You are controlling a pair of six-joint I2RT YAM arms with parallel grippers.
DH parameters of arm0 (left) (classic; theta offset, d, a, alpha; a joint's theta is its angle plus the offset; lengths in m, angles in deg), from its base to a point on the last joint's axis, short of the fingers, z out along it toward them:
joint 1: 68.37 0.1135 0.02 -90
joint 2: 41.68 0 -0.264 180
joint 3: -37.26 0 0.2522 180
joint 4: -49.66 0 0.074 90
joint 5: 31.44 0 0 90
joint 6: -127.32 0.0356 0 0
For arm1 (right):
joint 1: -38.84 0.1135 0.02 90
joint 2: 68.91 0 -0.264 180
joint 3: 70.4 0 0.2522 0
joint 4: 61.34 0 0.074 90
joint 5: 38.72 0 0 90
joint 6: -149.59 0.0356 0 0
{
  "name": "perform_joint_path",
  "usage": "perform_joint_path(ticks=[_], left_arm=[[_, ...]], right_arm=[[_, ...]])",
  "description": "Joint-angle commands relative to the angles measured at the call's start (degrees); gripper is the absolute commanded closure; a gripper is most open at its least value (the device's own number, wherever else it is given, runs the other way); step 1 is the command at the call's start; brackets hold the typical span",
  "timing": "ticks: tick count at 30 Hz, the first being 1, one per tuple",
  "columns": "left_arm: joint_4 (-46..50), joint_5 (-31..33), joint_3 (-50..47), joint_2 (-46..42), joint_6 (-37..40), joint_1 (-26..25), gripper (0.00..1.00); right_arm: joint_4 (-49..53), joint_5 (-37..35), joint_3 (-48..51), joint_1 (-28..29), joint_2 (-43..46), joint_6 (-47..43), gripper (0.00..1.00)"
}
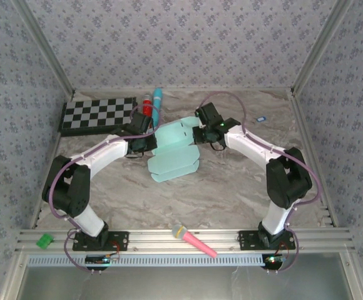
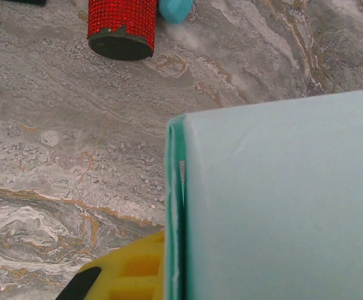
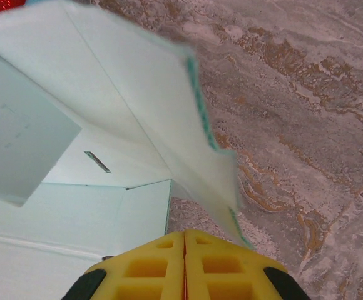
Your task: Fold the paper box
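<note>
The paper box point(image 1: 175, 149) is a pale mint-blue die-cut sheet, partly folded, lying mid-table between the two arms. My left gripper point(image 1: 145, 141) is at its left edge. In the left wrist view the sheet's edge point(image 2: 175, 206) is pressed against my yellow finger point(image 2: 131, 272), and a large panel point(image 2: 281, 200) hides the other finger; the gripper point(image 2: 172, 269) is shut on the sheet. My right gripper point(image 1: 200, 134) is at the sheet's right side. Its fingers point(image 3: 184, 244) are pressed together with nothing seen between them, under a raised flap point(image 3: 169, 119) of the box.
A checkerboard point(image 1: 97, 114) lies at the back left. A red glitter cylinder point(image 1: 147, 105) point(image 2: 121, 28) and a cyan tube point(image 1: 157, 103) stand just behind the sheet. A pink microphone point(image 1: 194, 240) and a green piece point(image 1: 44, 240) rest on the front rail.
</note>
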Motion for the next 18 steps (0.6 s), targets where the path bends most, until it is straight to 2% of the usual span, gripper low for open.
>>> perform_joint_path(ticks=[1, 5, 8, 15, 18], left_arm=[[-0.8, -0.8, 1.6, -1.4, -0.5, -0.1, 1.00], [-0.8, -0.9, 1.6, -1.4, -0.5, -0.2, 1.00], [-0.9, -0.9, 1.6, -1.3, -0.4, -0.2, 1.00], [-0.8, -1.1, 1.6, -1.2, -0.3, -0.1, 1.00], [-0.9, -1.2, 1.6, -1.2, -0.3, -0.2, 1.00]], right_arm=[[1.8, -1.2, -0.9, 0.4, -1.7, -0.7, 0.91], [1.3, -0.4, -1.0, 0.4, -2.3, -0.5, 0.90], [0.6, 3.1, -0.6, 0.3, -2.0, -0.2, 0.88], [-4.7, 10.2, 1.5, -1.5, -0.5, 1.5, 0.74], [-5.4, 11.3, 1.6, -1.7, -0.6, 1.9, 0.71]])
